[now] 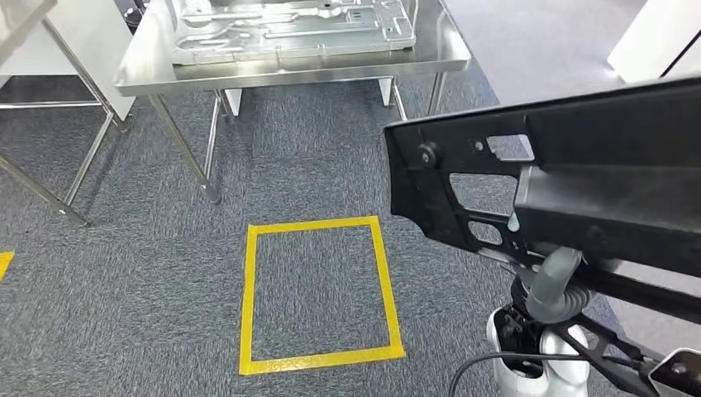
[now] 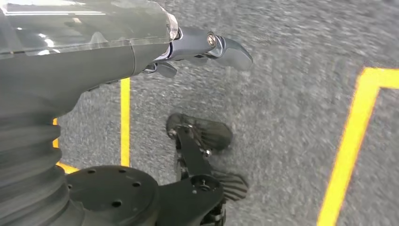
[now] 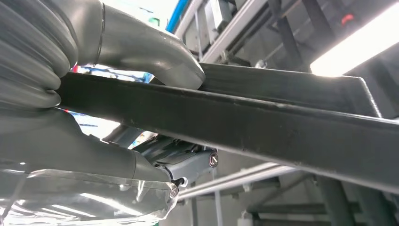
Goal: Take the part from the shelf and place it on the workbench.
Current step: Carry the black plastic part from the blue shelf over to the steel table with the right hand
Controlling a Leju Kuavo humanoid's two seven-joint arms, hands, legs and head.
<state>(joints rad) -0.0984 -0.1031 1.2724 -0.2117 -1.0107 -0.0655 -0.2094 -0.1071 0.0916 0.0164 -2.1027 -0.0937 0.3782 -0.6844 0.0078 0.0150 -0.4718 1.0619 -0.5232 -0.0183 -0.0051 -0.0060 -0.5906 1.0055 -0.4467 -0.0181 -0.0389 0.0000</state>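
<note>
Fingers [image 3: 188,165] of the right hand [image 3: 117,117] sit under the part [image 3: 263,127], thumb [image 3: 155,54] clamped on its lower edge, so the black bar is pinched between them. Right wrist view: the part runs straight out from the grip, away from the hand, against a ceiling light and beams.

Head view: the part [image 1: 579,178] is a long black frame with cut-outs and holes, held in the air on the robot's right side, roughly level, its free end pointing toward the middle of the picture. It hangs over grey carpet, well apart from the surface [image 1: 289,70]. The right hand [image 1: 552,285] is below it, mostly hidden by the frame.

Surface is a steel table at the far side, carrying a silver metal tray-like panel [image 1: 289,29]. A yellow tape rectangle [image 1: 318,289] is on the carpet between robot and surface.

Left hand [image 2: 197,49] in the left wrist view: hangs over the carpet, holds nothing. Its fingers [image 2: 226,49] extend forward; can't tell how far apart they are, picture is motion-blurred. Yellow tape lines [image 2: 350,146] on the floor beneath.
</note>
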